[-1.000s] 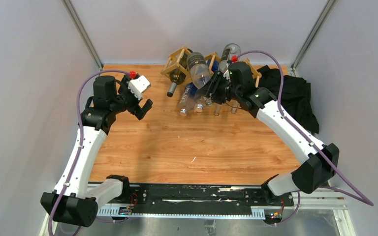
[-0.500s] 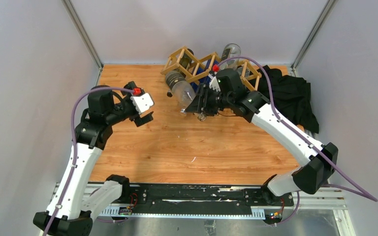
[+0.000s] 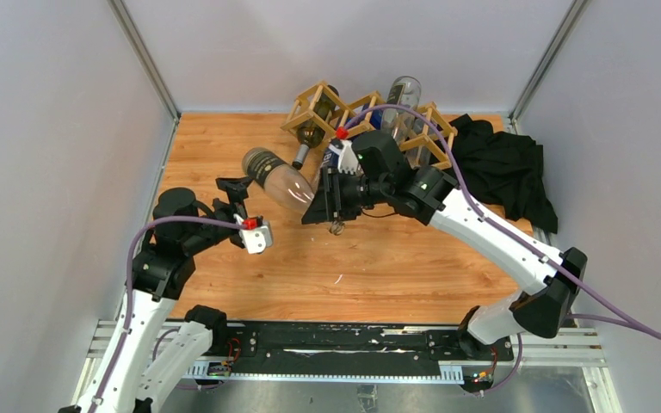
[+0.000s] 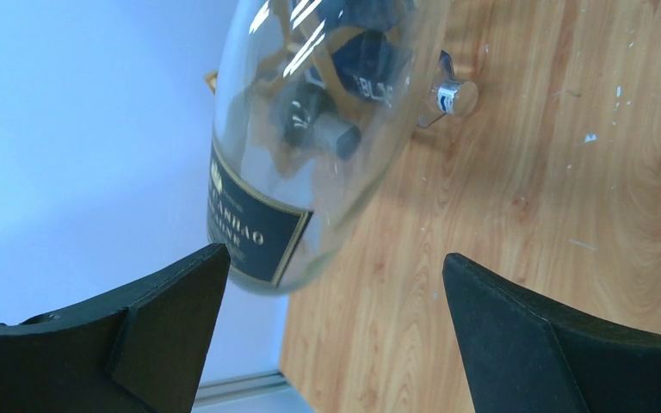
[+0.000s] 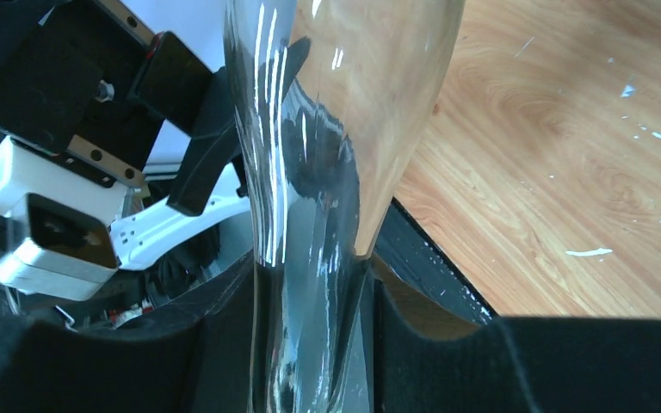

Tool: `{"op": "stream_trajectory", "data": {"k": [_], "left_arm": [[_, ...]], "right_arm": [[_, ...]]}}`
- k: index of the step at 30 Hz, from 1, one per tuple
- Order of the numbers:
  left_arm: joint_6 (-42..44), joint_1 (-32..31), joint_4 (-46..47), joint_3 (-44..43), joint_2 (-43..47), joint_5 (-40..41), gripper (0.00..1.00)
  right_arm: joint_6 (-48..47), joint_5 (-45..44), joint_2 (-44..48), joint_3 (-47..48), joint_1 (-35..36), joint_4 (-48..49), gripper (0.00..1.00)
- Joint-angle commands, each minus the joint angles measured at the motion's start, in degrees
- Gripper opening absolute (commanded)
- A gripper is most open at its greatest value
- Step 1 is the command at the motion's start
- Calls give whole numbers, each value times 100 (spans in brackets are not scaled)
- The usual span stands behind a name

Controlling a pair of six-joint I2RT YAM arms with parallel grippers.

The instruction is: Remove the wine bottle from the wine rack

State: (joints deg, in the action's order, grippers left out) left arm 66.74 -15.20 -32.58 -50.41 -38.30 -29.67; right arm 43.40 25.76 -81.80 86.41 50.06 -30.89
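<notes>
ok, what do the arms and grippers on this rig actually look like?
Both arms match: white links on the left arm and right arm, chunky black joints, and a purple cable running along each. The left gripper and right gripper have matte black wedge-shaped fingers, plus a white camera block with a red dot at the wrist.

Wooden bench [image 3: 250,275]: wine rack [image 3: 357,107] sits just behind the right end effector [image 3: 320,202], black cloth [image 3: 508,163] further right.

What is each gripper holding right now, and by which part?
The right gripper clamps the clear wine bottle by its neck. The left gripper is open near the bottle's base, holding nothing.
</notes>
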Motion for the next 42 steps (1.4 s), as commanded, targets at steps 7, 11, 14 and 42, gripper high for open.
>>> {"op": "stream_trajectory", "data": {"k": [7,11,14,42], "left_arm": [[1766,-114,106,888,684,-274,100],[2138,-114,111,999,734,-269,100],[2358,-114,111,1103,762,-229,100],[2483,-123,11,1334,474,217,100]], "right_arm": [[-850,601,-307,1043,718,371,0],[-1055,660,-476,1172,898,98,0],[-1138,721,-556,1226,1003,4,0],[-2165,1015,-755,1575,1504,-861,0]]}}
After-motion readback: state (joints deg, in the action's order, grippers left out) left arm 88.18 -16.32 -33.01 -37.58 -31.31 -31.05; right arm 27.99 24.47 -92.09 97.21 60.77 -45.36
